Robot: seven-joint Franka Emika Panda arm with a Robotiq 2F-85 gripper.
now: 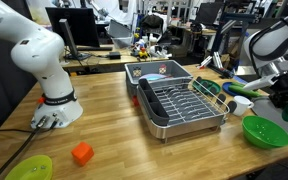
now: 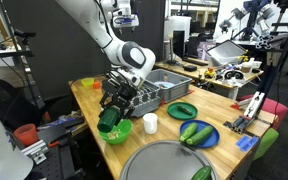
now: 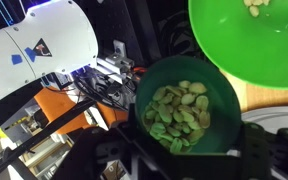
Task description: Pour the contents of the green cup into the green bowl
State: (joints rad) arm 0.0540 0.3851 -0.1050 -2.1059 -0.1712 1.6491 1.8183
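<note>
My gripper (image 3: 189, 152) is shut on the small dark-green cup (image 3: 189, 112), which holds many pale tan nuts. The cup is tilted beside the rim of the bright lime-green bowl (image 3: 246, 45), and a few pieces lie in the bowl (image 3: 254, 6). In an exterior view the gripper (image 2: 113, 103) holds the cup (image 2: 108, 121) just above the green bowl (image 2: 120, 132) near the table's front corner. In an exterior view the bowl (image 1: 267, 132) sits at the right, with the gripper (image 1: 285, 100) beside it at the frame's edge.
A metal dish rack (image 1: 179, 100) stands mid-table. A small white cup (image 2: 150, 123), a green plate (image 2: 182, 110) and a blue plate with green vegetables (image 2: 197, 133) stand beside the bowl. A yellow-green dish (image 1: 29, 168) and an orange block (image 1: 81, 153) lie near the robot base.
</note>
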